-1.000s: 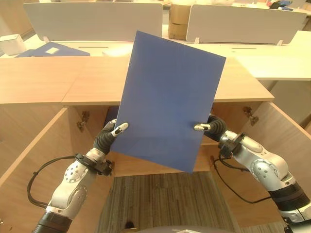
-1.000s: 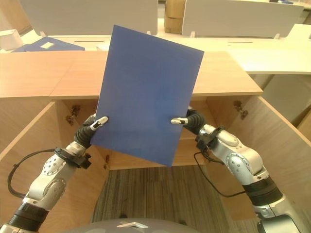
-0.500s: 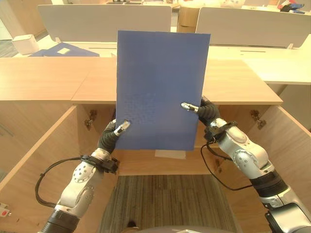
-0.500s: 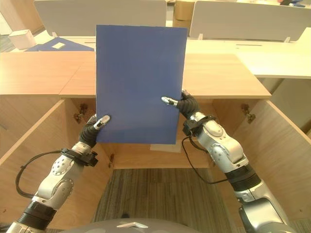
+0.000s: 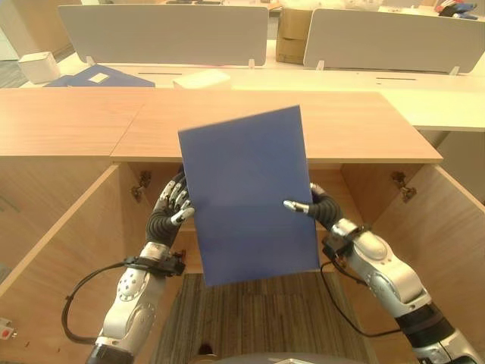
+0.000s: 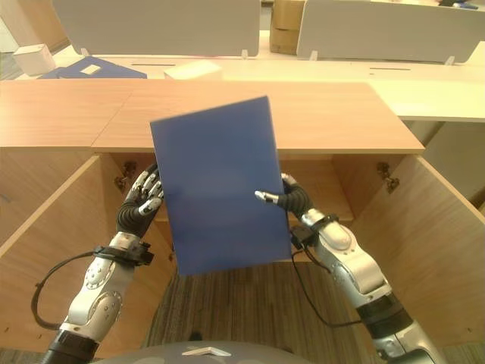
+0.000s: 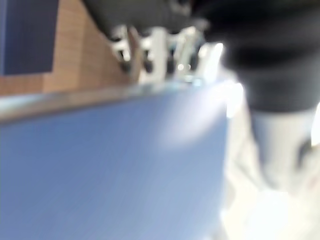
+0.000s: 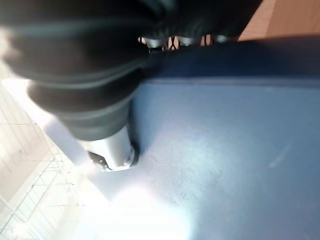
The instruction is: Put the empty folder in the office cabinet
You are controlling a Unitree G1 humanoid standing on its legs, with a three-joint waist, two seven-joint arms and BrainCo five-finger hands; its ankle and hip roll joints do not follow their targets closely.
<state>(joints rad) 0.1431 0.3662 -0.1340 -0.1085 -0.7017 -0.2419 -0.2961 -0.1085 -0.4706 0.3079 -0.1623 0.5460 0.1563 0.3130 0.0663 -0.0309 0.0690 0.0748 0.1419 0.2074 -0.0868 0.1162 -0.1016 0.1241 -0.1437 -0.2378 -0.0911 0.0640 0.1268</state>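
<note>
An office: pale desks (image 5: 424, 91) with grey divider screens (image 5: 163, 34) (a cardboard box (image 5: 292, 38) behind) beyond the fingers, wooden cabinet (image 5: 227, 125).

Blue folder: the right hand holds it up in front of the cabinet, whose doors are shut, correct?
Not quite. The blue folder is held by the right hand in front of the cabinet, but the doors are swung open, as the left eye view shows.
</note>
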